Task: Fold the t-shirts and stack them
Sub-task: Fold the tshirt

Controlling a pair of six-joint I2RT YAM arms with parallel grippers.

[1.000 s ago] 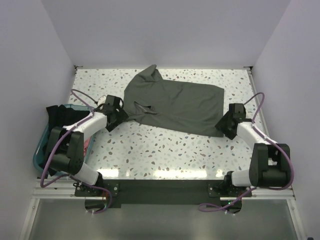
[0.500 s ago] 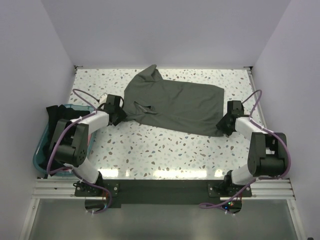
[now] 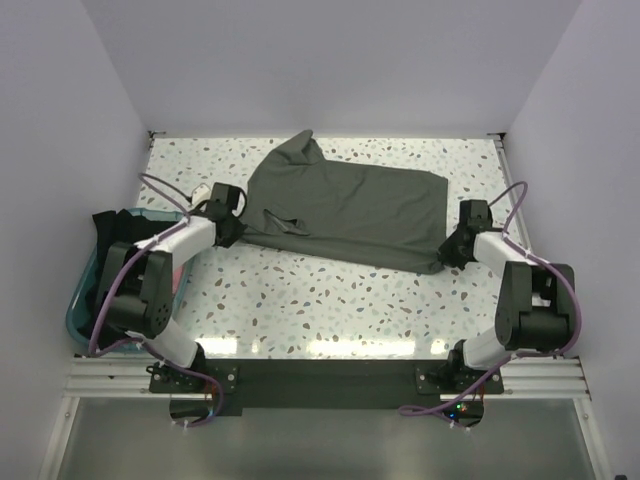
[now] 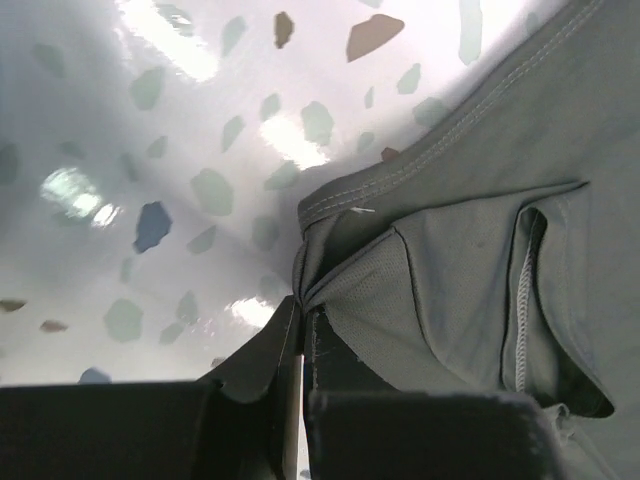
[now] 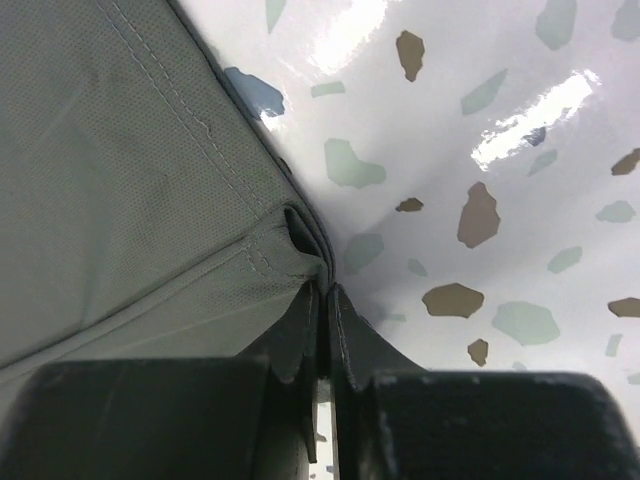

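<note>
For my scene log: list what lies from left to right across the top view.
teal tub → left tool → olive-green t-shirt → right tool

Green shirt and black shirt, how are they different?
The green shirt lies spread on the table; the black shirt is bunched over the teal tub's edge. The left gripper and right gripper pinch the green shirt's edges; neither holds the black shirt. Both are dark cloth.
</note>
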